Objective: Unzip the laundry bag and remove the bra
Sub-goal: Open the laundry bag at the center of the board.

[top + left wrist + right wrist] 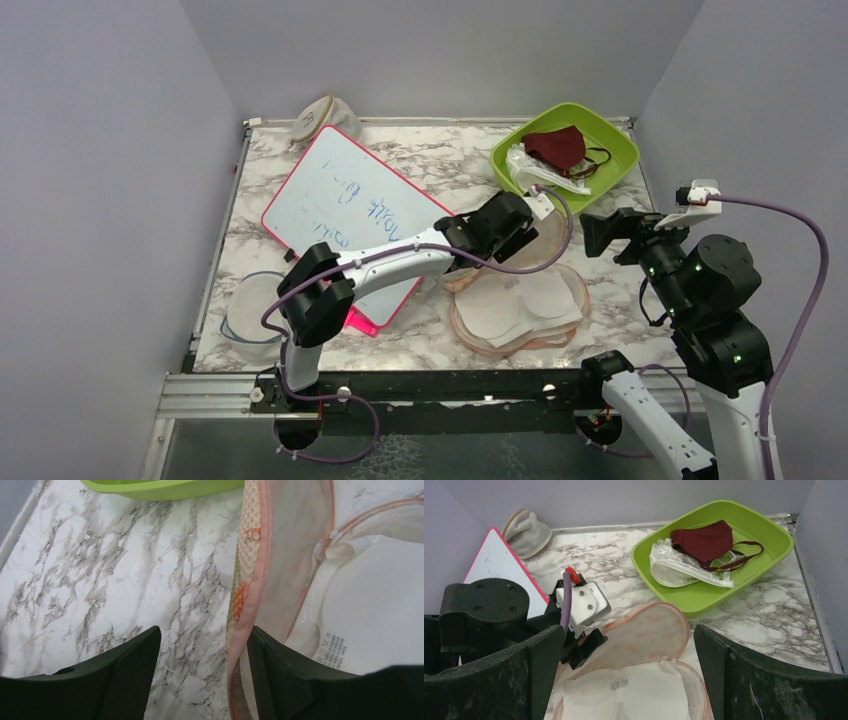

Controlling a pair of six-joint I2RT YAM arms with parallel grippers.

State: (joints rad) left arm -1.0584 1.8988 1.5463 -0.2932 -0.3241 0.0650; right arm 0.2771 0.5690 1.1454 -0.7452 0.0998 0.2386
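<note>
I am seeing the laundry bag (644, 632) lying unzipped mid-surface, flap propped up and the bra (629, 692) exposed inside (not yet lifted out). My left claw (204, 640) is hanging with jaws apart beside the pink zip edge, and my right claw (626, 645) is gaping wide. The green tray (644, 575) is crowding the far side, while the whiteboard (125, 570) is lying to the left.

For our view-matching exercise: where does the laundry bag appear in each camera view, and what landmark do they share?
Top external: laundry bag centre, just right of the whiteboard.
Left wrist: laundry bag fills the right half.
Right wrist: laundry bag bottom centre, flap raised.
Shared landmark: green tray, beyond the bag.
</note>
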